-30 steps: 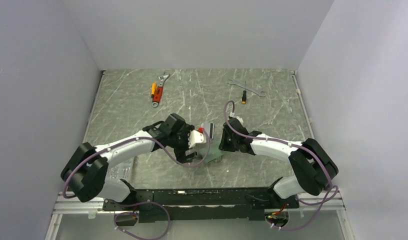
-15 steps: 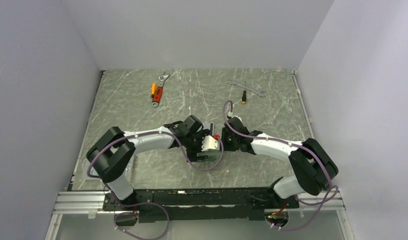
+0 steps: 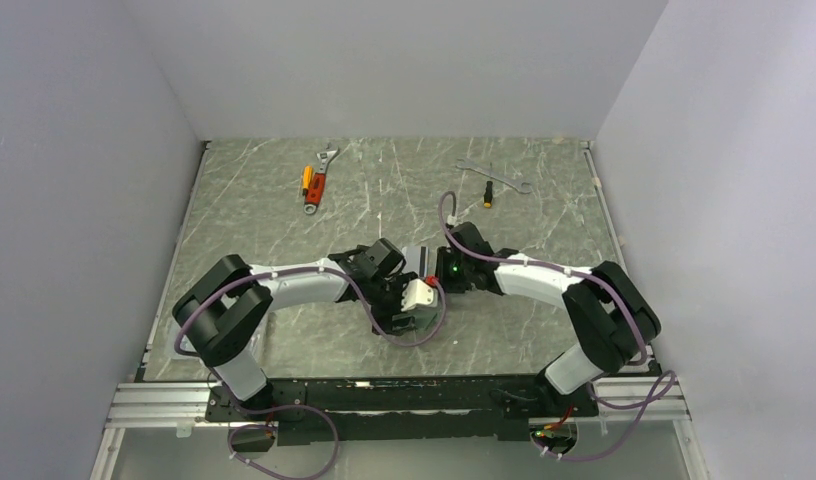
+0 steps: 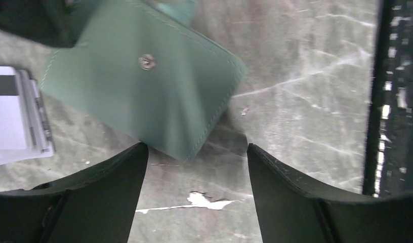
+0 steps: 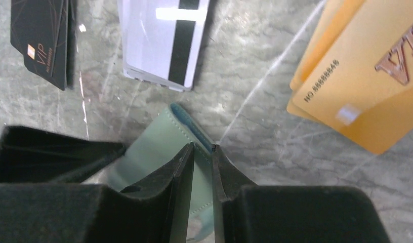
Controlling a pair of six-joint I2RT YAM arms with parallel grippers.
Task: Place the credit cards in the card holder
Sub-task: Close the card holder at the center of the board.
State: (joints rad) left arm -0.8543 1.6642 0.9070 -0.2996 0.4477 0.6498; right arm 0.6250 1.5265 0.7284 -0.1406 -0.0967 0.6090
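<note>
The sage-green card holder (image 4: pixel 143 86) hangs tilted above the table, its snap stud facing up. My right gripper (image 5: pixel 202 151) is shut on the card holder (image 5: pixel 159 144) along its edge, beside the pale blue-green lining. My left gripper (image 4: pixel 197 154) is open, and only the holder's lower corner reaches the gap between its tips. The credit cards lie flat on the table: black ones (image 5: pixel 42 35), silver-grey ones with a dark stripe (image 5: pixel 164 40) and orange-gold ones (image 5: pixel 361 71). From above, both grippers meet mid-table and hide the holder.
At the back left lie an orange-handled adjustable wrench (image 3: pixel 320 172) and a small screwdriver (image 3: pixel 306 180). A flat spanner (image 3: pixel 494 175) and a stubby screwdriver (image 3: pixel 489 193) lie at the back right. Walls close three sides. The black base rail (image 4: pixel 391 101) runs close beside my left gripper.
My left arm swung right and brought its gripper up to the holder, its jaws narrowing a little. My right gripper kept its hold and shifted slightly left.
</note>
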